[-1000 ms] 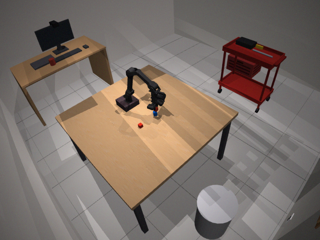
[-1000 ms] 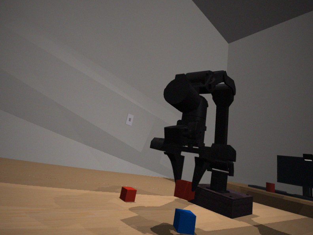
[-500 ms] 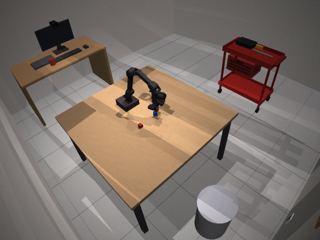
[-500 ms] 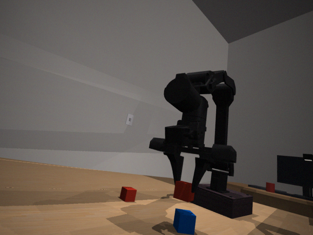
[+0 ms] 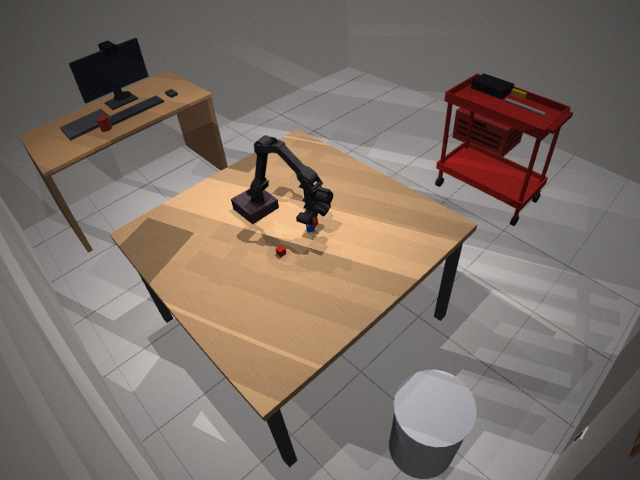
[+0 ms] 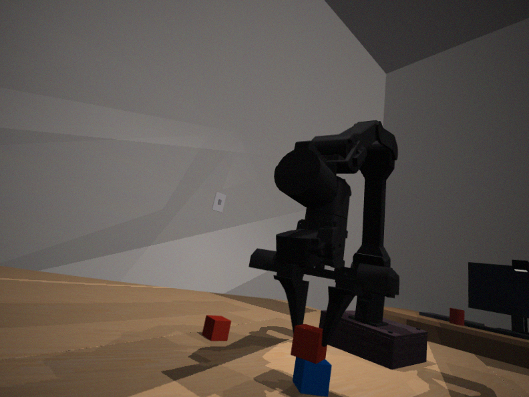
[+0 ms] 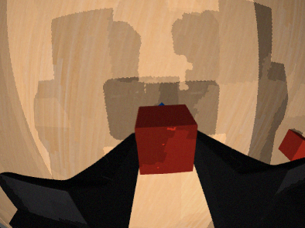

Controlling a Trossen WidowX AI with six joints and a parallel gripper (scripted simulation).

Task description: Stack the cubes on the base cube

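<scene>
The blue base cube (image 5: 310,229) (image 6: 312,375) (image 7: 162,104) stands on the counter (image 5: 298,309) (image 6: 110,317) (image 7: 23,61), mostly hidden in the wrist view, where only a small blue tip shows past the held cube. The gripper (image 5: 313,220) (image 6: 309,336) (image 7: 164,137) is above the blue base cube, pointing down, its two fingers clamped on opposite sides of one red cube (image 5: 314,222) (image 6: 308,343) (image 7: 166,150). In the exterior view that cube appears directly above the blue base cube, its lower edge meeting the blue top in the picture and its body set slightly to the left; whether the two touch cannot be told. It looks close to level there.

The other red cube (image 5: 280,250) (image 6: 216,327) (image 7: 293,144) lies on the counter well apart from the blue base cube, to its left in the exterior view, with nothing gripping it. Neither top corner of the blue base cube has a released cube on it.

The black arm (image 5: 288,157) (image 6: 375,211) arches over toward the blue base cube from its dark base block (image 5: 248,212) (image 6: 410,348), which sits behind and to the right of the blue base cube in the exterior view. Shadows fall across the counter around the blue base cube
</scene>
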